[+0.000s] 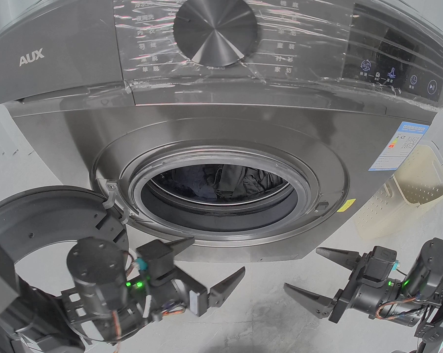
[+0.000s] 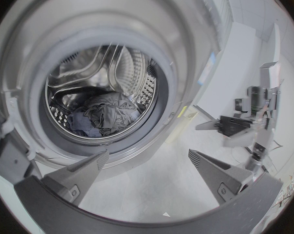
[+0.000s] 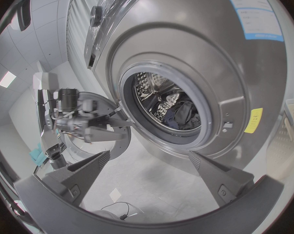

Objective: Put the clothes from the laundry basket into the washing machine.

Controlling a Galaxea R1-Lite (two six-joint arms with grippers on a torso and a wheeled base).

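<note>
The grey washing machine (image 1: 221, 123) stands with its round door (image 1: 30, 216) swung open to the left. Dark clothes (image 1: 221, 180) lie inside the drum, a crumpled grey and blue heap (image 2: 101, 114) on the drum floor, also seen as dark clothes (image 3: 182, 114) in the right wrist view. The cream laundry basket (image 1: 417, 187) leans against the machine's right side; no clothes show in it. My left gripper (image 1: 216, 258) hangs open and holds nothing, low in front of the opening. My right gripper (image 1: 303, 268) is open too, below the machine's right front.
The open door (image 3: 88, 143) sits close behind the left arm. Bare light floor (image 1: 260, 310) lies between the two grippers and the machine. The basket wall (image 3: 288, 137) is near the right arm. A cable (image 3: 121, 210) lies on the floor.
</note>
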